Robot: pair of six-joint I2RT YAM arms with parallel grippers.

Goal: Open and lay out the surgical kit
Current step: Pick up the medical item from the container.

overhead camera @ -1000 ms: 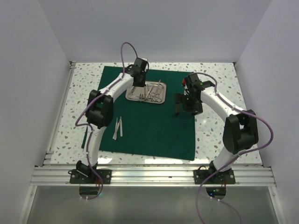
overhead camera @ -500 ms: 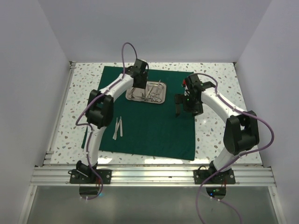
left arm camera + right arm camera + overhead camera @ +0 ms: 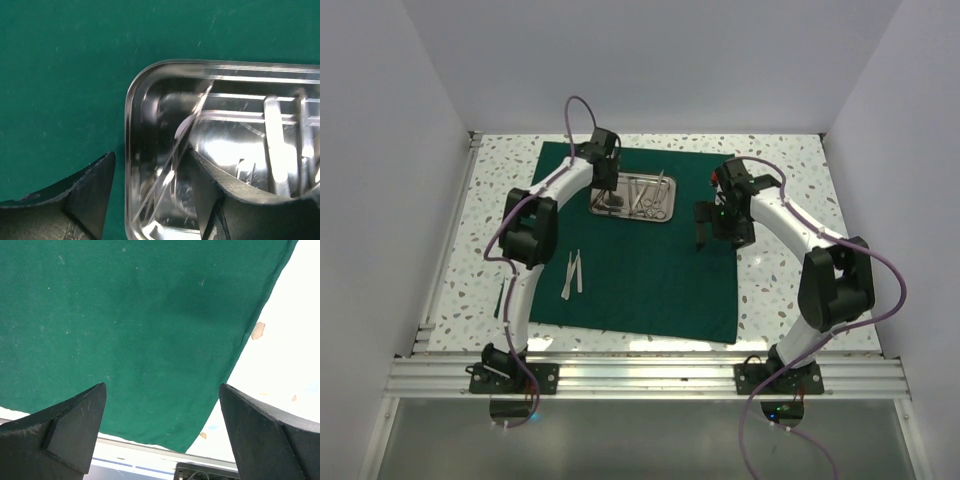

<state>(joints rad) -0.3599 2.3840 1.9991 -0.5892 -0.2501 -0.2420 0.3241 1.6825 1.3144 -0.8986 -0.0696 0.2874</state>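
A: left gripper (image 3: 150, 167)?
B: jaws apart, straddling the wall of the steel tray (image 3: 129, 110); a thin instrument (image 3: 186, 131) slants between them, other instruments (image 3: 275, 145) beyond the inner finger.
A: right gripper (image 3: 162, 387)?
B: jaws wide apart over the green cloth (image 3: 125, 315), near its edge.

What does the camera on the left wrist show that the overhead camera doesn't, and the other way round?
Only the left wrist view: a close look at one corner of the steel tray, a thin instrument lying diagonally inside, and that camera's own open jaws either side of the tray wall. Only the overhead view: the left arm and right arm, the speckled table, the tweezers laid on the green cloth, and the ring-handled instruments in the tray. Both: the tray and the cloth.
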